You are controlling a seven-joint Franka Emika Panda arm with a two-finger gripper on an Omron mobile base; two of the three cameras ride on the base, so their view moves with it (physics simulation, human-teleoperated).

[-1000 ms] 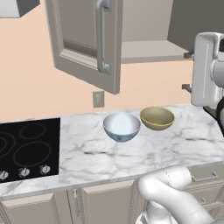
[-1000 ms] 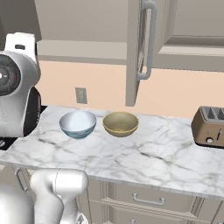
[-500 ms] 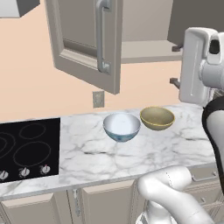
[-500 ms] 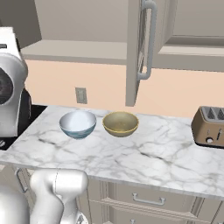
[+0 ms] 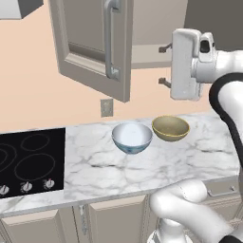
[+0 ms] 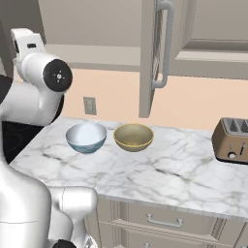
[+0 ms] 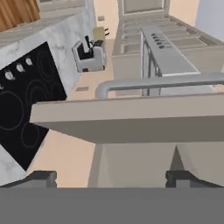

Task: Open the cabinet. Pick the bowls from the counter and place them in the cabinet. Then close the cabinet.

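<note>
With the taupe-grey wall cabinet (image 5: 95,47) door swung open, the gripper (image 5: 164,65), jaws wide and empty, has drifted left to beside its lower part; the patterned white bowl (image 5: 132,136) and plain tan bowl (image 5: 170,128) wait on the white marble counter (image 5: 142,166), next for pickup.

The counter (image 5: 142,166) is seen as smooth white marble with grey veins. The cabinet (image 5: 90,47) door is matt grey, its handle (image 5: 110,38) shiny metal. The cooktop (image 5: 28,161) is glossy black.

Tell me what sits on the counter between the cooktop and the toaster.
The two bowls: the white bowl nearer the cooktop, the tan bowl nearer the toaster; otherwise bare marble, per the right base view.
</note>
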